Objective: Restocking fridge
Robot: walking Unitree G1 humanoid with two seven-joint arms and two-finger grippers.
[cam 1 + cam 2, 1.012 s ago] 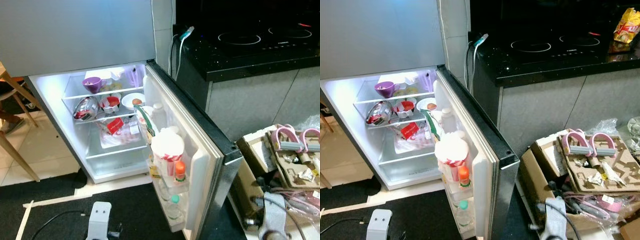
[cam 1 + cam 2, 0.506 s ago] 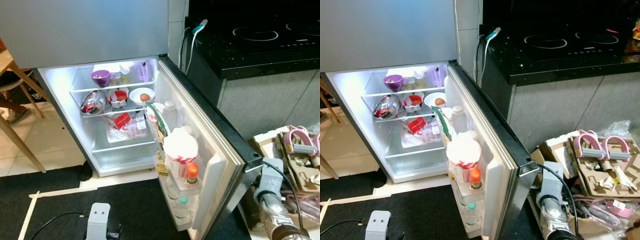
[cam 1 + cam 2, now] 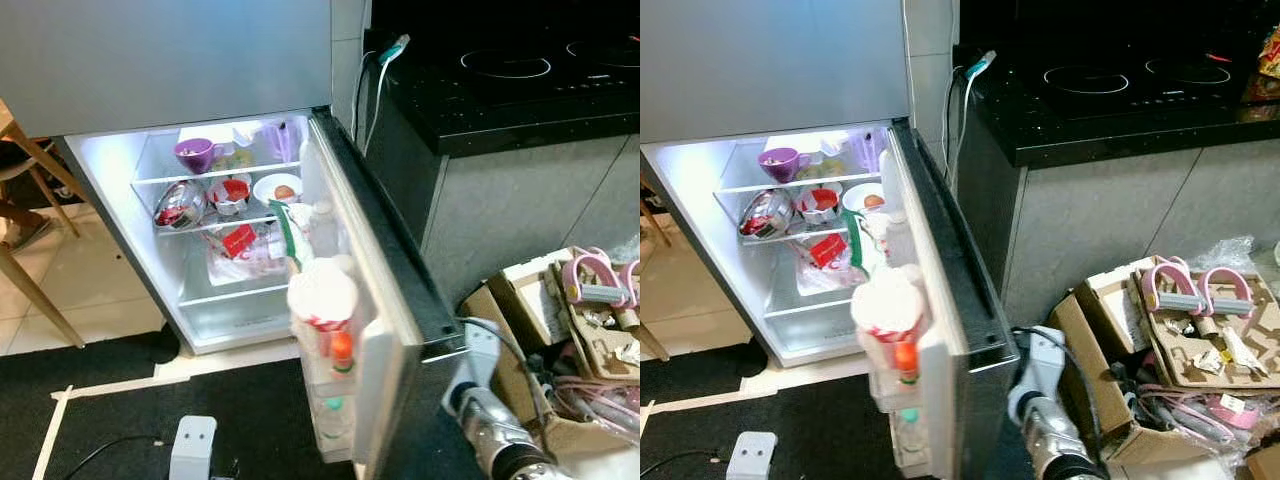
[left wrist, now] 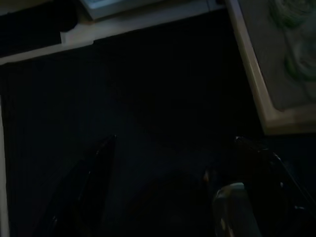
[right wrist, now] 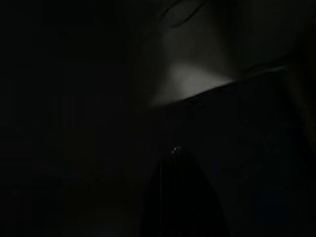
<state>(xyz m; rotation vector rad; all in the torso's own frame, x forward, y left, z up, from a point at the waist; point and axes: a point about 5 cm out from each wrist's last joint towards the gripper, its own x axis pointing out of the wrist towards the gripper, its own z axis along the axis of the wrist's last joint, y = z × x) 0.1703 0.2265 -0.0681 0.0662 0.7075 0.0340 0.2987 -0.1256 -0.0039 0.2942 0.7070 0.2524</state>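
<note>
Swinging shut, by the look of it: fridge door [image 3: 385, 290] stands half-open with the right arm [image 3: 490, 420] pressed at its outer edge, right gripper tucked behind that edge, jaws impossible to judge. From the right eye: lit fridge [image 3: 700, 215] with purple cup [image 3: 778, 161], bowls and red packet [image 3: 821, 250] on shelves, bottles and a white tub [image 3: 888, 300] in the door rack. Through the left wrist: dark mat, left gripper [image 4: 163, 163] idle, fingers spread and empty. Through the right wrist: near blackness. Next, probably a steady push inward until the seal meets.
</note>
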